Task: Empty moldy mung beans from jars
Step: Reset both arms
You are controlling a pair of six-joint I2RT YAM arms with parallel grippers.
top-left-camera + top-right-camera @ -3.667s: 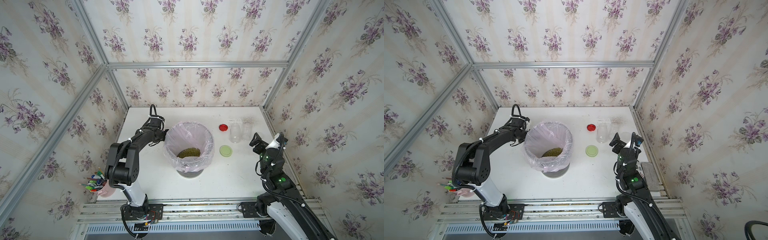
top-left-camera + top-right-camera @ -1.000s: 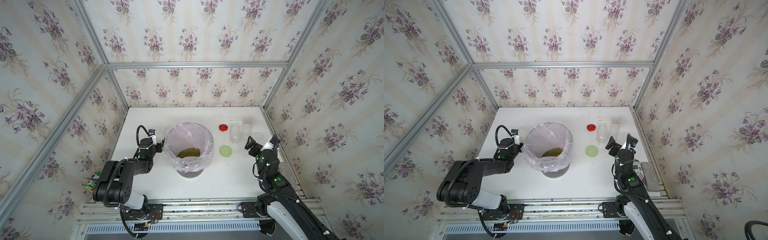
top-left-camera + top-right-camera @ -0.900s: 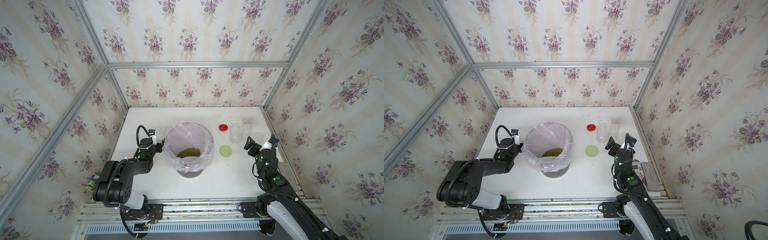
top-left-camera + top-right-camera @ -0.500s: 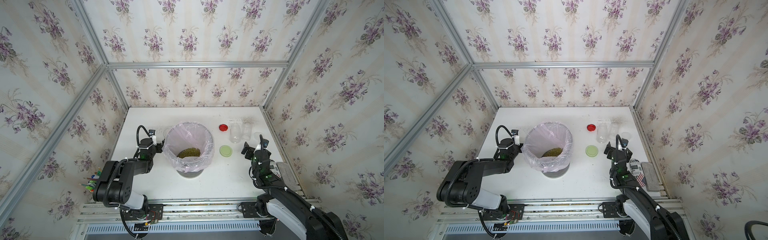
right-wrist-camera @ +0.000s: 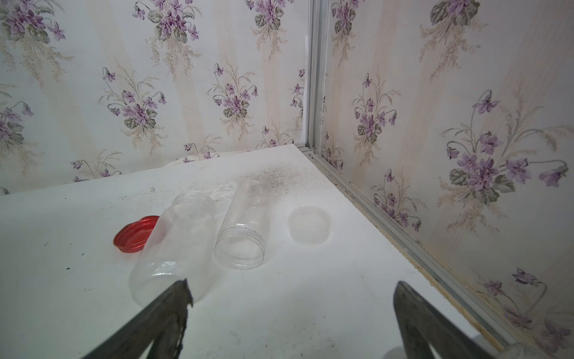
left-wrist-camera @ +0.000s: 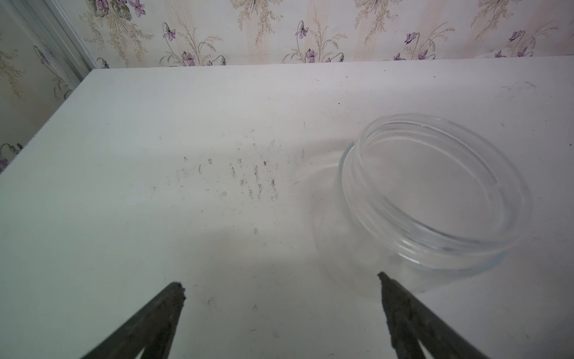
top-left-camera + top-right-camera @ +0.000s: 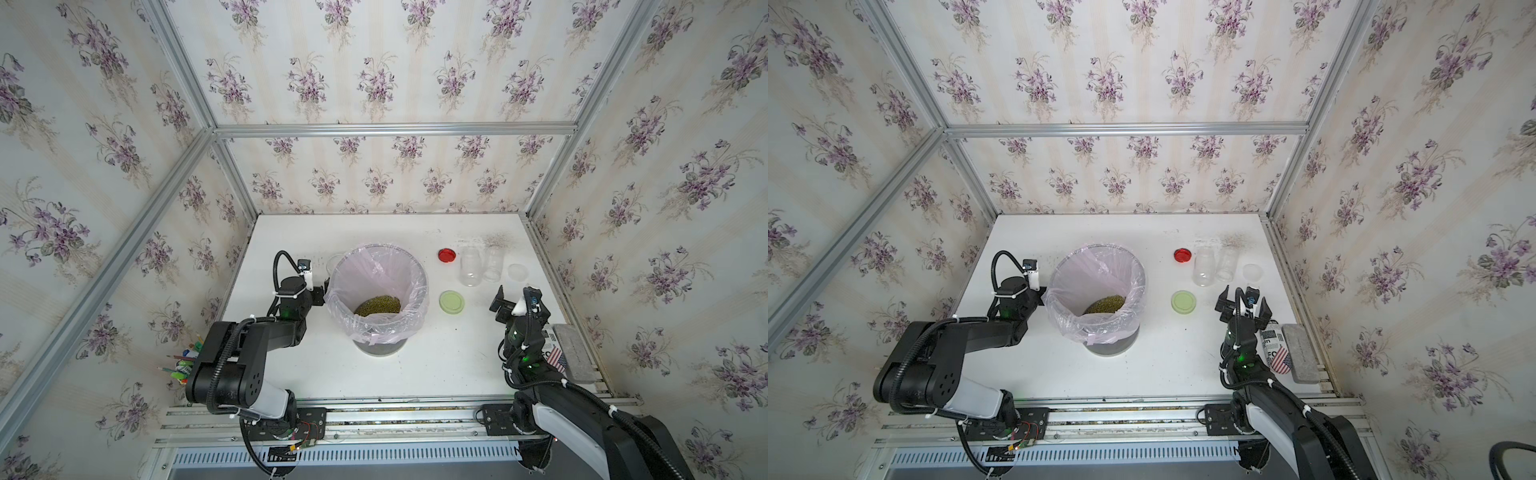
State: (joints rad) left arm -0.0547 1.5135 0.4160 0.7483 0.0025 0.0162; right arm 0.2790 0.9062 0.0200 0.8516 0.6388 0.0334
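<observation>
- Wallpapered enclosure; the white table (image 7: 415,374) carries all items.
- Pink-lined bin (image 7: 422,274), centre: the mung beans (image 7: 377,305) lie heaped at its bottom.
- Left gripper (image 6: 281,279) and right gripper (image 5: 292,286): jaws spread wide, holding nothing.
- Emptying looks complete. Judged step: park the arms, keeping the fingers clear of the jars to avoid tipping them.
- Wide jar (image 6: 435,192): empty, near one left fingertip, outside the gap.
- Shouldered jar (image 5: 177,248) and narrow jar (image 5: 245,227): empty, ahead of the right jaws, not between them.

We saw a white counter (image 7: 415,374) and walls (image 7: 374,83) with purple flowers on pale stripes. The bag (image 7: 365,270) in the bin (image 7: 380,349) was pink, and the mung beans (image 7: 377,305) were yellow-green. We saw a red lid (image 7: 446,254), a pale green lid (image 7: 451,301) and clear jars (image 5: 183,242).
</observation>
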